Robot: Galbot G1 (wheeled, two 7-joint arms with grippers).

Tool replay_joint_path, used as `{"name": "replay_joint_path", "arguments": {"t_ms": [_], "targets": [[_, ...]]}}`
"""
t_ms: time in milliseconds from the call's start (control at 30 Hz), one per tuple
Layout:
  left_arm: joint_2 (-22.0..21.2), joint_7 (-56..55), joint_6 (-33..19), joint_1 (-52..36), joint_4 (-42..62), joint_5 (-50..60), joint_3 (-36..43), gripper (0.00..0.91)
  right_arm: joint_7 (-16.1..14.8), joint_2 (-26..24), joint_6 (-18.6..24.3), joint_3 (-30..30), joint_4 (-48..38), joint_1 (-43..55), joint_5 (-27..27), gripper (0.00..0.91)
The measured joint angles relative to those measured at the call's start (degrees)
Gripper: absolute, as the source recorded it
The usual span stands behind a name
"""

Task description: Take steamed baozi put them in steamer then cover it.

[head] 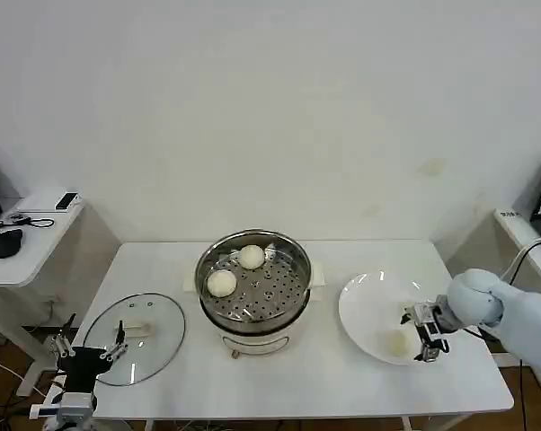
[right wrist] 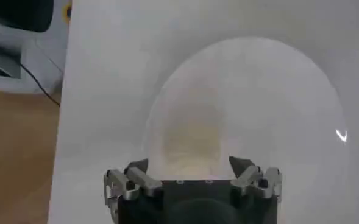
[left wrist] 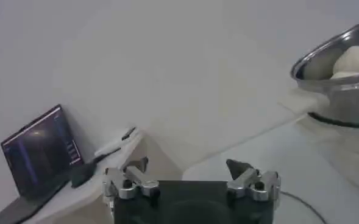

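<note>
Right gripper (right wrist: 190, 167) fingers spread wide around a baozi (right wrist: 190, 139); head view shows two baozi in steamer (head: 293, 296)

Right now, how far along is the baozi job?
Done: two baozi sit on the steamer's perforated tray. In hand: the right claw is open over the white plate, straddling a baozi not yet gripped. Left: move that bun into the steamer, then fit the glass cover, which lies on the table near the open left claw.

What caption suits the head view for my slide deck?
Two baozi sit in the steamer; the open right gripper reaches a third on the plate.
</note>
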Motion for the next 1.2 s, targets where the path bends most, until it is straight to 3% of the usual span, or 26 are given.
{"name": "replay_joint_path", "arguments": {"t_ms": [33, 67, 500, 900, 1200], "targets": [[0.0, 0.0, 0.0, 0.0, 0.1, 0.1, 0.0, 0.907, 0.0, 0.2, 0.0, 0.1, -0.3, -0.1, 0.0, 0.907], [0.0, 0.0, 0.0, 0.0, 0.2, 0.1, 0.0, 0.907, 0.0, 0.5, 0.0, 0.2, -0.7, -0.2, 0.0, 0.836], [-0.2, -0.2, -0.1, 0.0, -0.1, 0.6, 0.1, 0.907, -1.2, 2.4, -2.1, 0.0, -2.5, -0.2, 0.7, 0.645], [-0.3, -0.3, -0.2, -0.2, -0.5, 0.7, 0.8, 0.907, -2.8, 2.2, -2.5, -0.6, -3.0, 2.3, 1.4, 0.615], [0.1, -0.3, -0.1, -0.8, -0.1, 0.7, 0.8, 0.907, -3.3, 4.6, -2.7, -0.8, -5.2, 10.4, 4.0, 0.625]]}}
